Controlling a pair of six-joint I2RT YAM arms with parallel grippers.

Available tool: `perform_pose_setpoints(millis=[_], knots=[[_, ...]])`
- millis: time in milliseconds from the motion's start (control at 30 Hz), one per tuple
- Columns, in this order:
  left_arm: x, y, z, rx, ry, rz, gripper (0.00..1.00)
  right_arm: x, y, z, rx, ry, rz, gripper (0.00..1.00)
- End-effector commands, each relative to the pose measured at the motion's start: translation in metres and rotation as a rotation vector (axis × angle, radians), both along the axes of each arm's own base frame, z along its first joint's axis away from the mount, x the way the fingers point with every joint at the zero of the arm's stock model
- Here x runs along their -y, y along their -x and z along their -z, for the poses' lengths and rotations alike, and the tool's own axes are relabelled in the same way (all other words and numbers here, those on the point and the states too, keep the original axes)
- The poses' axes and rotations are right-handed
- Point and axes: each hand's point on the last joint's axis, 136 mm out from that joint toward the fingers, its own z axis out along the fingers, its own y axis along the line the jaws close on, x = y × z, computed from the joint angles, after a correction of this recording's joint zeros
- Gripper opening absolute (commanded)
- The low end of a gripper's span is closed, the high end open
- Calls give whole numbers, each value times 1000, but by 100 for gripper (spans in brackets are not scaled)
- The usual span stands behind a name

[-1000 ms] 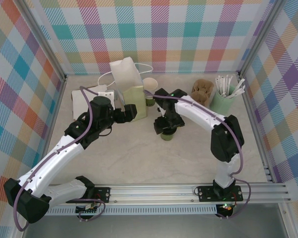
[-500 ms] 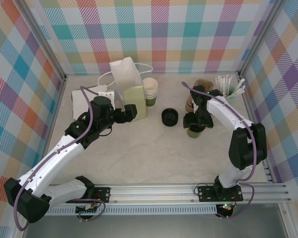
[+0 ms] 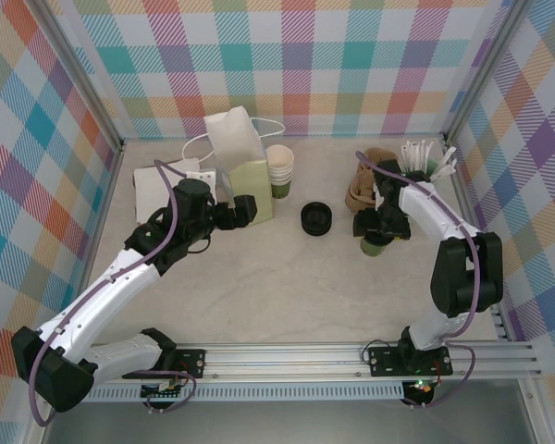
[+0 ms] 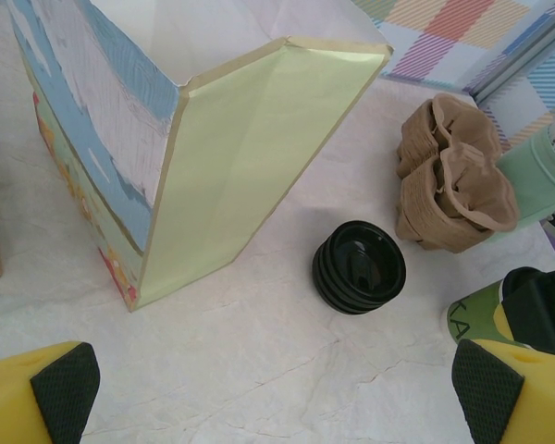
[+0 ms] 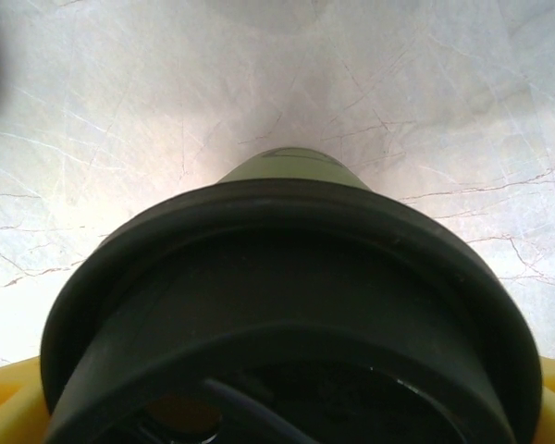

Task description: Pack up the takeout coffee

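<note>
Left gripper (image 4: 276, 393) wide open, its yellow fingers with black ribbed pads (image 4: 65, 387) in the bottom corners, nothing between them but bare bench (image 4: 259, 361), which is pale and marbled. Paper bag (image 4: 231, 148) stands upright, upper left: plain pale yellow-green side panel facing the camera, printed blue, white and orange panel to its left. Stack of black lids (image 4: 359, 268) sits on the bench right of the bag, apart from it. Brown cardboard two-cup carrier sits behind the lids, near them. Mint cup (image 4: 536, 171) at the right edge, just beside the carrier. Green paper cup (image 4: 474, 319) lower right, dark lettering on its wall, a black part over its top; unclear what it is. Plaid wall (image 4: 444, 28) top right.
</note>
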Motion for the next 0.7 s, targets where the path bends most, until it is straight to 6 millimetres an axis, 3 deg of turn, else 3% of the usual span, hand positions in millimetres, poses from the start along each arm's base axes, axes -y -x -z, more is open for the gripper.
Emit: perform_pose_setpoints(millis=[0, 67, 400, 667], knots=[[2, -5, -17, 33, 22, 5, 100, 3, 5, -3, 5, -4, -2, 96], [3, -5, -16, 31, 22, 8, 100, 3, 6, -6, 12, -5, 0, 100], [5, -5, -16, 25, 30, 12, 100, 7, 10, -33, 57, 6, -16, 100], [1, -6, -25, 12, 22, 3, 100, 11, 10, -72, 154, 12, -14, 100]])
